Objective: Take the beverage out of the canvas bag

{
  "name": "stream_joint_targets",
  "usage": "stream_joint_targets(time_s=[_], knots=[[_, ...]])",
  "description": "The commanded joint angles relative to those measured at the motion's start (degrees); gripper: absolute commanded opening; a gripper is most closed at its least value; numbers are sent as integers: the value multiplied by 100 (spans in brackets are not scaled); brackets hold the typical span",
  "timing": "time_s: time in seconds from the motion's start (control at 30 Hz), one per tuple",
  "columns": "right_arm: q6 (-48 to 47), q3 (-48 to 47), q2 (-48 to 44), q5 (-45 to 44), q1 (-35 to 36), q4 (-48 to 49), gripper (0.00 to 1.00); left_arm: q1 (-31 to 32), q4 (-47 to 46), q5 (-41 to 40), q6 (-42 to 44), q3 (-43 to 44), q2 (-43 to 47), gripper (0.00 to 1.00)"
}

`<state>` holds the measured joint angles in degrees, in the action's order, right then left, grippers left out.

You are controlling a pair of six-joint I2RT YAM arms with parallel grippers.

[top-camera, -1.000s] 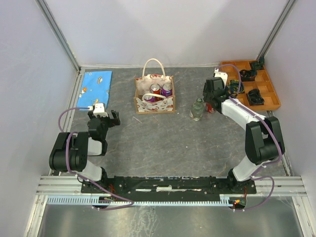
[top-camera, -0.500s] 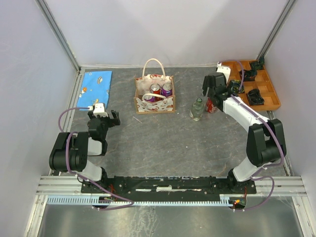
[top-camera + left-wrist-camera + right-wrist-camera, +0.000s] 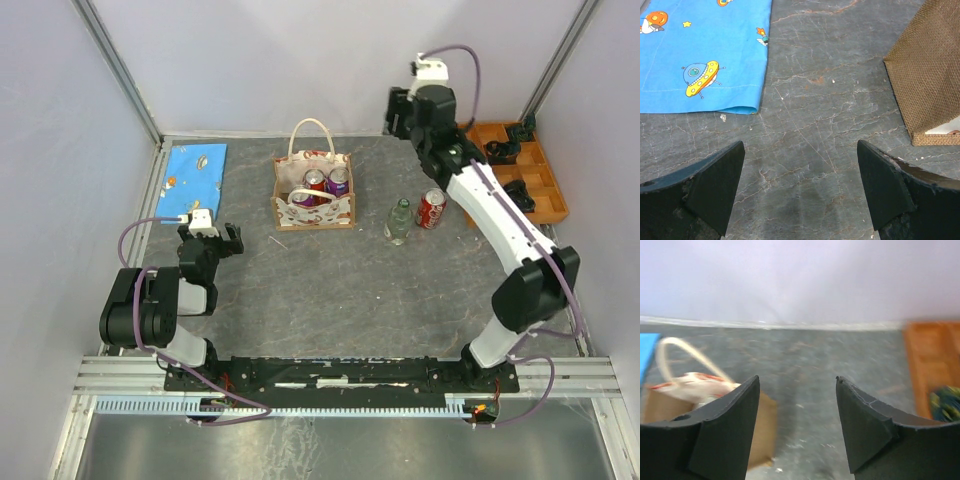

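The canvas bag point(image 3: 314, 195) stands upright at the back middle of the table, its cream handle up. Two beverage cans point(image 3: 327, 180) stand inside it, one red-sided and one purple-sided, with silver tops. A red beverage can point(image 3: 431, 209) stands on the table right of the bag, beside a clear bottle point(image 3: 399, 222). My right gripper point(image 3: 398, 110) hangs high near the back wall, open and empty; its wrist view shows the gripper point(image 3: 797, 377) open with the bag point(image 3: 670, 395) low on the left. My left gripper point(image 3: 232, 240) rests open near the table's left, and in its wrist view the gripper point(image 3: 800, 145) is empty with the bag's corner point(image 3: 930, 75) at right.
A blue patterned cloth point(image 3: 195, 168) lies at the back left. An orange compartment tray point(image 3: 550, 190) with black parts sits at the back right. Metal frame posts and white walls bound the table.
My right gripper let go of the red can, then rose and swung back toward the far wall. The red can stays standing by the bottle. The left arm has not moved.
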<state>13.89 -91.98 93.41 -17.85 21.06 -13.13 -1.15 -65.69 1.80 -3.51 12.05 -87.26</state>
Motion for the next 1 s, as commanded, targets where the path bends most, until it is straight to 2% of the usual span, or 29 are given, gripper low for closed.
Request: stream_joint_targets(time_s=[0.0,0.07,0.27,0.5,0.7,0.8,0.97], knots=[[-408,-1146,819,1134,353,-617,65,18,-190,-50,245,128,29,99],[-444,-1787,1304,1479,477,-1049,60,18,-196,-48,250,131,29,99],[-612,-2878,2374,2122,784,-1915,45,26,-200,-51,250,126,30,99],[-779,-3299,2928,2581,897,-2439,47,24,-203,-61,245,131,31,99],[-958,-3216,3122,2517,951,-2655,53,20,-200,-57,247,131,33,99],[-1017,-3090,3162,2244,951,-2642,73,19,-196,-57,250,130,30,99],[-1182,-3078,3332,1805,951,-2638,83,26,-198,-58,246,131,33,99]])
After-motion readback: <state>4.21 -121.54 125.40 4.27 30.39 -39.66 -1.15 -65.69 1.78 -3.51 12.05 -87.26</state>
